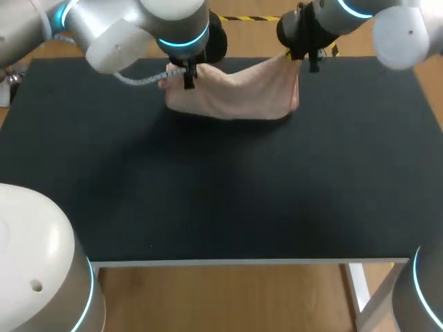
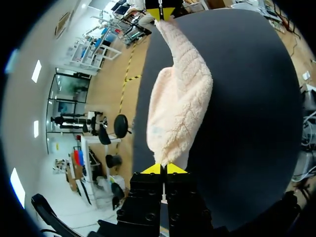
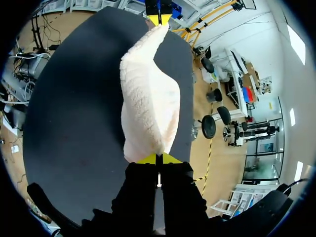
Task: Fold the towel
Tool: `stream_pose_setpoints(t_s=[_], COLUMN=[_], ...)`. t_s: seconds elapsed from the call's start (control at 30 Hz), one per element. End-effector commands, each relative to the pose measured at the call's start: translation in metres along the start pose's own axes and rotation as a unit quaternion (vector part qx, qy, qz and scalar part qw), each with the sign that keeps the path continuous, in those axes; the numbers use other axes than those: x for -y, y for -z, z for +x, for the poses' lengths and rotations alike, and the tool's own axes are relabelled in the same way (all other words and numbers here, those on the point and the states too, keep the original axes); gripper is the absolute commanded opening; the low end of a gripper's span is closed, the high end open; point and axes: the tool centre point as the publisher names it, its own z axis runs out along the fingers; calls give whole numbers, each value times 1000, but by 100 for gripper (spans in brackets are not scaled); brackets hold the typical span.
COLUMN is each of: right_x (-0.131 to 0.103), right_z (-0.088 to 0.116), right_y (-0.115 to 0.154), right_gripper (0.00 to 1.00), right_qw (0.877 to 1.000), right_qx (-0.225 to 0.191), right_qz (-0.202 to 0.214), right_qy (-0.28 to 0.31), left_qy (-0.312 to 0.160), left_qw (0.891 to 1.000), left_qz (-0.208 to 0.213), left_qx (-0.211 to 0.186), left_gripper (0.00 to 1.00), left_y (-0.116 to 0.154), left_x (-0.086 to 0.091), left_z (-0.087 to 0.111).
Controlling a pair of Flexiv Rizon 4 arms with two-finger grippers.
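Observation:
A pale pink fluffy towel [image 1: 235, 93] hangs stretched between my two grippers above the far part of the black table [image 1: 208, 187], its lower edge hanging clear of the mat. My left gripper [image 1: 187, 75] is shut on the towel's left corner. My right gripper [image 1: 296, 57] is shut on its right corner. In the left wrist view the towel [image 2: 180, 103] runs from my left gripper [image 2: 164, 169] out to the other gripper [image 2: 162, 13]. The right wrist view shows the towel [image 3: 148, 94] sagging between my right gripper [image 3: 158, 159] and the left one [image 3: 159, 18].
The black mat covers the whole tabletop, with its front edge [image 1: 249, 261] near me. A grey cable [image 1: 142, 79] hangs by my left wrist.

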Motion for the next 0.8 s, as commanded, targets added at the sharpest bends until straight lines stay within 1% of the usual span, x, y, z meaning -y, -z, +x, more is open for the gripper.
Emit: stream_pose_setpoints(t_s=[0.03,0.2,0.3,0.37,0.4,0.57,0.6,0.63,0.8], right_x=[0,4,6,7,8,12,13,15,27], right_z=[8,21,28,31,32,28,26,25,12], right_y=[-16,-43,-59,-69,-75,-100,-106,-111,-133], right_gripper=[0,0,0,0,0,0,0,0,0], right_qw=[1000,998,997,996,996,994,993,992,990], right_qx=[-11,-47,-63,-73,-76,-85,-88,-90,-89], right_qz=[6,24,33,37,40,52,59,64,79], right_qy=[-9,-16,-23,-28,-33,-50,-53,-55,-76], left_qy=[12,22,24,28,23,15,10,14,5], left_qw=[1000,998,997,996,996,994,993,992,991], left_qz=[-9,-25,-31,-23,-29,-24,-27,-21,-24], left_qx=[-15,-50,-68,-81,-85,-109,-114,-120,-130], left_gripper=[0,0,0,0,0,0,0,0,0], left_y=[-10,-29,-43,-54,-61,-94,-100,-106,-129], left_x=[-8,-19,-21,-21,-21,-17,-16,-16,-17], left_z=[12,25,27,27,27,22,20,18,3])
